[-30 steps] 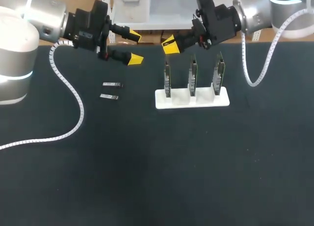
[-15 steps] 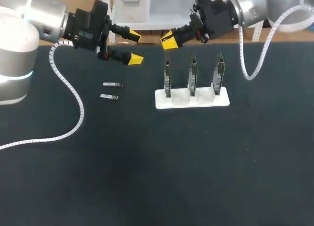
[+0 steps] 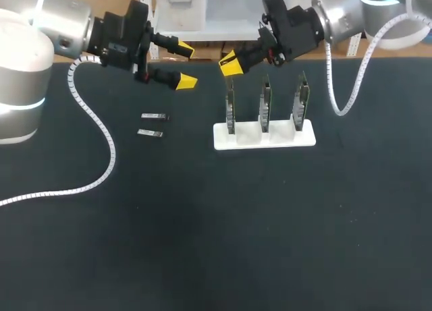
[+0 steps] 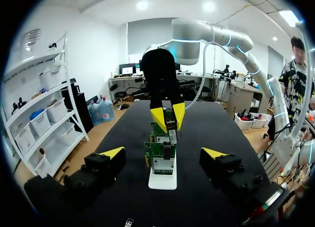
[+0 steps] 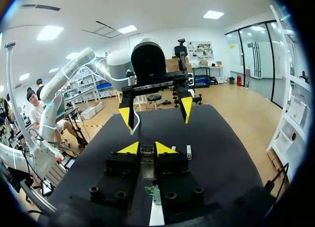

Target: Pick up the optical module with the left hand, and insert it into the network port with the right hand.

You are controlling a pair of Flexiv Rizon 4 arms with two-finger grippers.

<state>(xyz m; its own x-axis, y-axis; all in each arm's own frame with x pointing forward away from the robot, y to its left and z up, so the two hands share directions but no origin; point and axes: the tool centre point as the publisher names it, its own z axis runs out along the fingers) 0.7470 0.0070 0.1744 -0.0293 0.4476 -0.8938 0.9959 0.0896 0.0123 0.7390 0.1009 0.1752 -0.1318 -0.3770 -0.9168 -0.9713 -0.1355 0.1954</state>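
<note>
A black table [image 3: 202, 223] carries a white rack of three upright green network cards [image 3: 305, 137]. The right gripper [image 3: 231, 62] hovers above the rack's left card, clamped on a small silver optical module [image 5: 146, 150]. Insertion looks at hand, and it calls for lining up with the port. The left gripper [image 3: 187, 67] hangs left of the rack, fingers spread and empty.

bright, even | lit from overhead | black table [image 3: 202, 243] dark, matte | highlights blown on silver left arm [image 3: 61, 21] | shadows faint
</note>
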